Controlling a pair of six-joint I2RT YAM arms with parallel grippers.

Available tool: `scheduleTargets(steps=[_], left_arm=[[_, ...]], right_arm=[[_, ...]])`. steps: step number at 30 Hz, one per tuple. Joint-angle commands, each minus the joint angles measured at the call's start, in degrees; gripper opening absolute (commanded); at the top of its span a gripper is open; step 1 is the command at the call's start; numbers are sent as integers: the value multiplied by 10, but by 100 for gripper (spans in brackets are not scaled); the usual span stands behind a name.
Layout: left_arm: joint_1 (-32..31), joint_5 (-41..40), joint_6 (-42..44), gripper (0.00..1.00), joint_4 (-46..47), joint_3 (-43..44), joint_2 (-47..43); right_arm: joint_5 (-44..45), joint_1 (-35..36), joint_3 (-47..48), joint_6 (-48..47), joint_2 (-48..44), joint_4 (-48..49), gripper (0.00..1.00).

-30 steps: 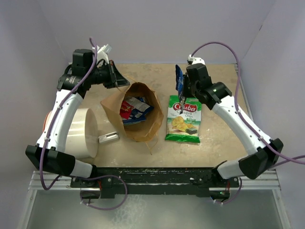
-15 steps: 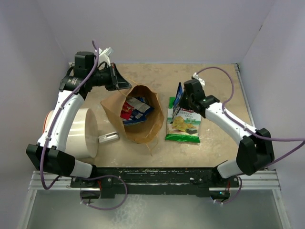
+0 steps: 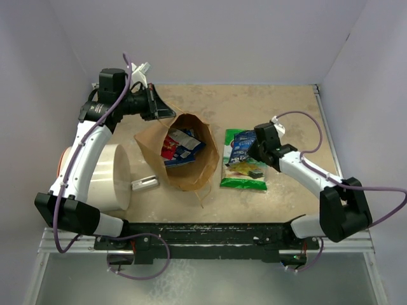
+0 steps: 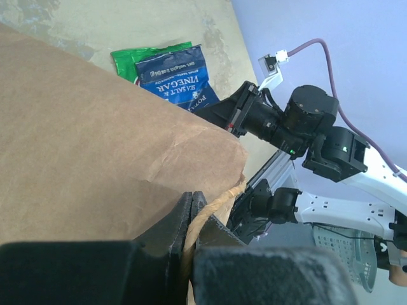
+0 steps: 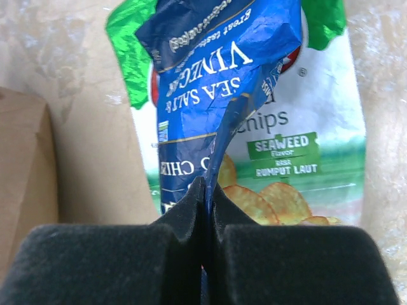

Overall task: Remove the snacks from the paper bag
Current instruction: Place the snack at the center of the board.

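Observation:
The brown paper bag point(image 3: 191, 168) lies open in the middle of the table, with red and blue packets point(image 3: 178, 145) inside. My left gripper point(image 3: 154, 103) is shut on the bag's twisted paper handle point(image 4: 210, 210) at its far left rim. My right gripper point(image 3: 254, 151) is shut on a blue sea-salt-and-vinegar packet point(image 5: 210, 95), which lies down over the big green seaweed chips packet point(image 3: 245, 173) on the table right of the bag. The blue packet also shows in the left wrist view point(image 4: 175, 76).
A large white cylinder point(image 3: 108, 178) lies on its side at the left. A small white-grey bar point(image 3: 145, 183) lies between it and the bag. Purple walls stand on three sides.
My right gripper has come down and toward the near side with the blue packet, from upright above the green packet's top to lying over it. The left arm has stayed still.

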Motion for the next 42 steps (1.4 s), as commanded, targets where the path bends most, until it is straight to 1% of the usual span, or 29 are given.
scheduleTargets(steps=[1, 8, 10, 12, 17, 24, 27, 29, 30, 31, 34, 37, 39, 40, 42], left_arm=[[7, 20, 13, 0, 31, 6, -18], [7, 23, 13, 0, 30, 6, -20], [7, 22, 13, 0, 30, 3, -21], [7, 21, 11, 0, 30, 1, -22], [8, 9, 2, 0, 26, 0, -25], [8, 11, -19, 0, 49, -20, -35], [8, 12, -20, 0, 52, -20, -34], [8, 9, -19, 0, 53, -19, -34], [8, 9, -20, 0, 53, -21, -35], [8, 10, -21, 0, 53, -23, -36], [8, 3, -16, 0, 51, -25, -39], [8, -5, -14, 0, 54, -25, -42], [8, -8, -14, 0, 53, -23, -41], [8, -10, -15, 0, 52, -22, -40], [8, -13, -20, 0, 51, -22, -38]], right_arm=[[-4, -16, -27, 2, -20, 32, 0], [-89, -57, -27, -142, 3, 44, 0], [-125, -73, -37, -175, 2, 58, 0], [-180, -89, -49, -196, 0, 84, 0], [-211, -100, -70, -193, -12, 109, 0], [-228, -100, -86, -158, 9, 149, 0], [-208, -100, -71, -166, 16, 117, 0], [-177, -101, -59, -169, 14, 83, 0], [-160, -101, -53, -171, 12, 63, 4], [-145, -101, -46, -174, 11, 41, 12], [-124, -102, -22, -198, -1, -24, 40], [-55, -102, 15, -205, -37, -135, 62], [-26, -103, 37, -216, -65, -183, 71], [-27, -103, 47, -227, -76, -195, 73], [-62, -103, 66, -257, -93, -205, 74]])
